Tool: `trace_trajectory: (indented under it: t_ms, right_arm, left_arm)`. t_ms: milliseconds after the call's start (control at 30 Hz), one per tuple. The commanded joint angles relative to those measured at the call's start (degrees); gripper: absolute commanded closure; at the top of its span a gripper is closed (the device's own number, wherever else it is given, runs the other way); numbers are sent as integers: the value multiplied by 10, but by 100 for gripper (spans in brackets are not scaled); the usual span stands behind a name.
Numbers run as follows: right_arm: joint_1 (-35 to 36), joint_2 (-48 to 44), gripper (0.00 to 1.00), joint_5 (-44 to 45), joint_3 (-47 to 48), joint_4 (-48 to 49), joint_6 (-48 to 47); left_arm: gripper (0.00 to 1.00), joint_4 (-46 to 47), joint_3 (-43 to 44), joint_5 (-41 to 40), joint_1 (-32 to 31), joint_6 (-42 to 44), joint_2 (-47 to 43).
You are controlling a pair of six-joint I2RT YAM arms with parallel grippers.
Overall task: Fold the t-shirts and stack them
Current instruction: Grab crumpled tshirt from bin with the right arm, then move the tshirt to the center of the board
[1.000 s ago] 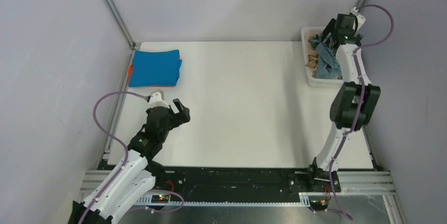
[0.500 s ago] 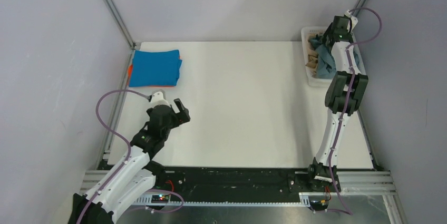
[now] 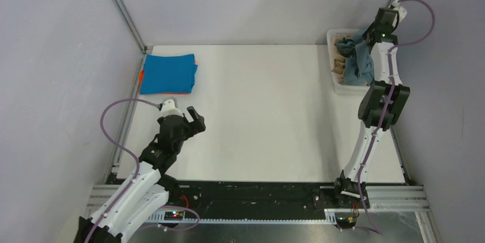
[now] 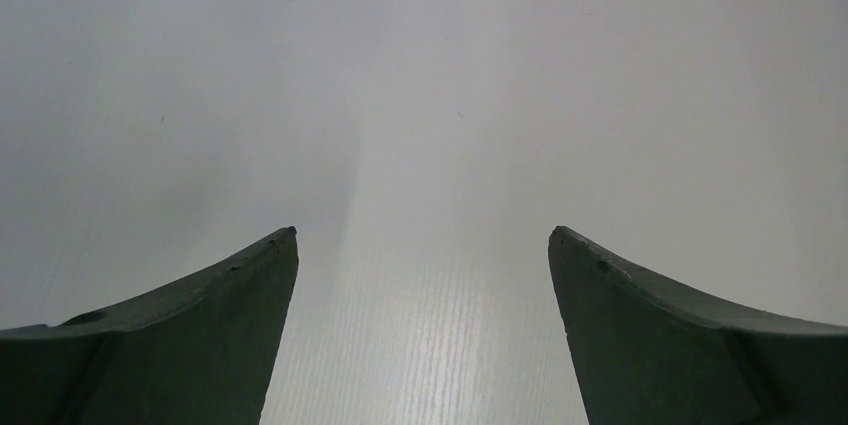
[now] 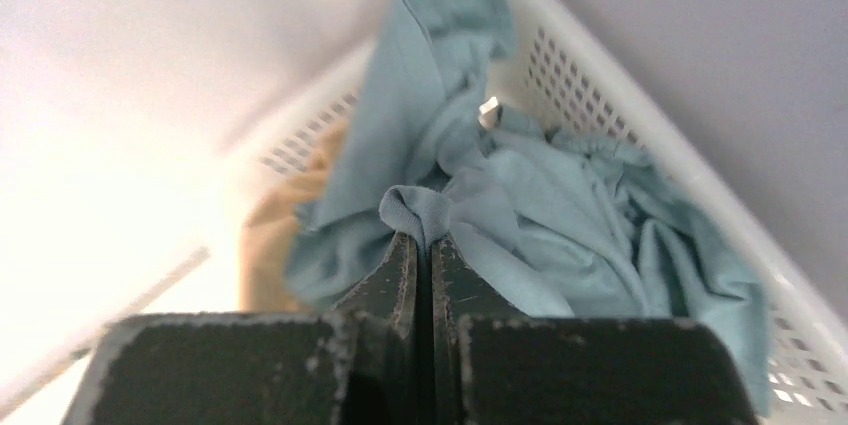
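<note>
Fold of grey-blue t-shirt [image 5: 545,220] clamped in right hand [image 5: 421,241] over basket [image 5: 640,115], left hand [image 4: 423,235] wide open

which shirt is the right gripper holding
The grey-blue shirt in the basket, pinched in the right gripper. The beige shirt lies loose beside it; the bright blue shirt sits folded, untouched.

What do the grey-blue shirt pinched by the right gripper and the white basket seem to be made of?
The grey-blue t-shirt: soft matte knit cloth, probably cotton; it creases and hangs limp. The basket: white, slightly shiny rigid plastic, judging by its stiff rim and moulded lattice holes.
</note>
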Motion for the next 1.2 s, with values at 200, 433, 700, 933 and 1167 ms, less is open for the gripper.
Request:
trace_trajectory:
  t_ms: [200, 433, 700, 933, 1167]
  right_arm:
    - [10, -327, 100, -60, 11, 119, 40]
    - [23, -447, 100, -213, 4, 183, 126]
    - [146, -491, 100, -348, 34, 199, 170]
    - [313, -474, 100, -389, 41, 185, 161]
    - [404, -495, 100, -268, -42, 125, 62]
  left_arm:
    - [2, 11, -8, 31, -2, -3, -93]
    - [2, 5, -20, 48, -2, -11, -137]
    - [2, 5, -22, 62, -2, -21, -138]
    - [2, 4, -24, 64, -2, -33, -127]
    - [2, -10, -28, 51, -2, -42, -143]
